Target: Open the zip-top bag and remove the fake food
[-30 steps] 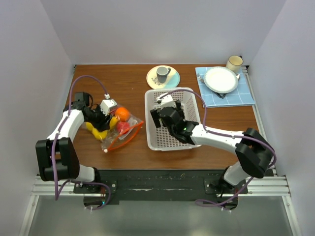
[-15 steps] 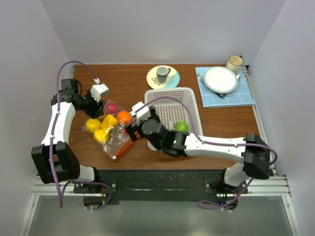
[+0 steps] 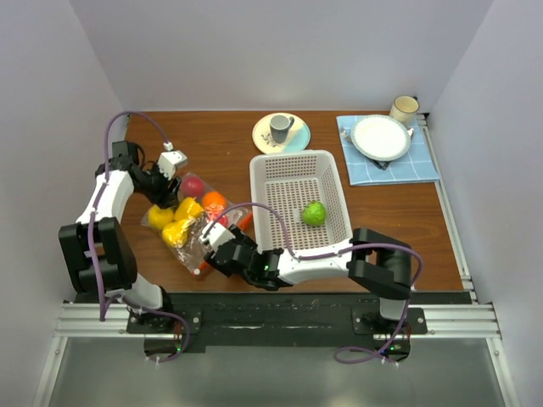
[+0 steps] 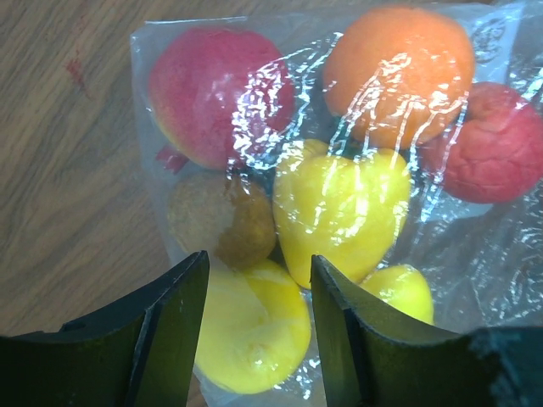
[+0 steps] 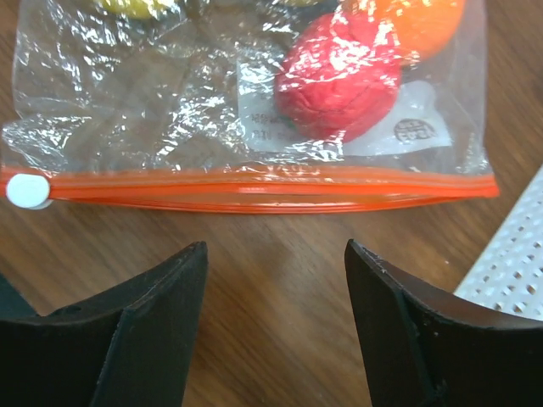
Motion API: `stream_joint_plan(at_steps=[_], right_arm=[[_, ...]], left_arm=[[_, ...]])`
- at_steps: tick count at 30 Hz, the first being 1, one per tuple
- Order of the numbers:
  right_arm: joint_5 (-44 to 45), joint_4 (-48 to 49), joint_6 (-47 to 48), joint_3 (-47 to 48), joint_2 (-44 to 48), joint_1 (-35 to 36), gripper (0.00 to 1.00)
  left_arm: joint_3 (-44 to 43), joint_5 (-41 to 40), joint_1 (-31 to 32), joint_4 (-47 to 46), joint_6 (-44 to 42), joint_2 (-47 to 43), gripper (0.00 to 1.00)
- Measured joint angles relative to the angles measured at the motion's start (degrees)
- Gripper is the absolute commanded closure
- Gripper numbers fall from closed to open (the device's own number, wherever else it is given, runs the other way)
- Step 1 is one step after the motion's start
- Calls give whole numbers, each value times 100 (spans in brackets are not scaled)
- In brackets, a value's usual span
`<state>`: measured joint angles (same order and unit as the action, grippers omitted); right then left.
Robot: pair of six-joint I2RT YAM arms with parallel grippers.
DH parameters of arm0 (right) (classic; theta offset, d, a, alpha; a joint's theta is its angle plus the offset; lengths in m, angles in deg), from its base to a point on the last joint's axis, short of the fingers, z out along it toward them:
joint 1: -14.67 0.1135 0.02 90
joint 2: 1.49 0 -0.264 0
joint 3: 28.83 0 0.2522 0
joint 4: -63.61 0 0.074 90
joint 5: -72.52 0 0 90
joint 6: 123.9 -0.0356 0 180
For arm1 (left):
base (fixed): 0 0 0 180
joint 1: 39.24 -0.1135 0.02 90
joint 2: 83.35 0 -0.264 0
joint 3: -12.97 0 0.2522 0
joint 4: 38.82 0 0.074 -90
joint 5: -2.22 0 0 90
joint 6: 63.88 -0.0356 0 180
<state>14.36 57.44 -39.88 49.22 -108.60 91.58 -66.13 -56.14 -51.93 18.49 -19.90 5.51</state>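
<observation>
zip-top bag (image 3: pixel 193 242): flat on table, left of basket (image 3: pixel 256 195) | right gripper (image 5: pixel 276 254): jaws wide, empty, just short of orange zip strip | left gripper (image 4: pixel 254 280): jaws apart, empty, over bagged fake food (image 4: pixel 339 212)

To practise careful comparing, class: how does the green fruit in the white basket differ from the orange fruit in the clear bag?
The green fruit is lime green; the orange fruit is bright orange. The green fruit lies bare in the white basket; the orange fruit sits inside the zip-top bag. The green fruit lies alone; the orange fruit is pressed against a yellow piece. Both are small and rounded.
</observation>
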Motion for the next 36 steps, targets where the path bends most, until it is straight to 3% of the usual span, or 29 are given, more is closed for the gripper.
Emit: stream_joint_plan(at_steps=[6, 14, 24, 36], right_arm=[[-4, 162, 15, 199, -463, -22, 32], [-251, 481, -85, 472, -785, -520, 17], [-667, 922, -297, 920, -955, -931, 7], [-883, 872, -542, 1268, -1357, -914, 8]], left_arm=[[0, -129, 0, -315, 48, 278, 45], [98, -345, 9, -662, 42, 511, 46], [638, -955, 354, -1182, -66, 361, 46], [798, -1226, 737, -1384, -70, 240, 47]])
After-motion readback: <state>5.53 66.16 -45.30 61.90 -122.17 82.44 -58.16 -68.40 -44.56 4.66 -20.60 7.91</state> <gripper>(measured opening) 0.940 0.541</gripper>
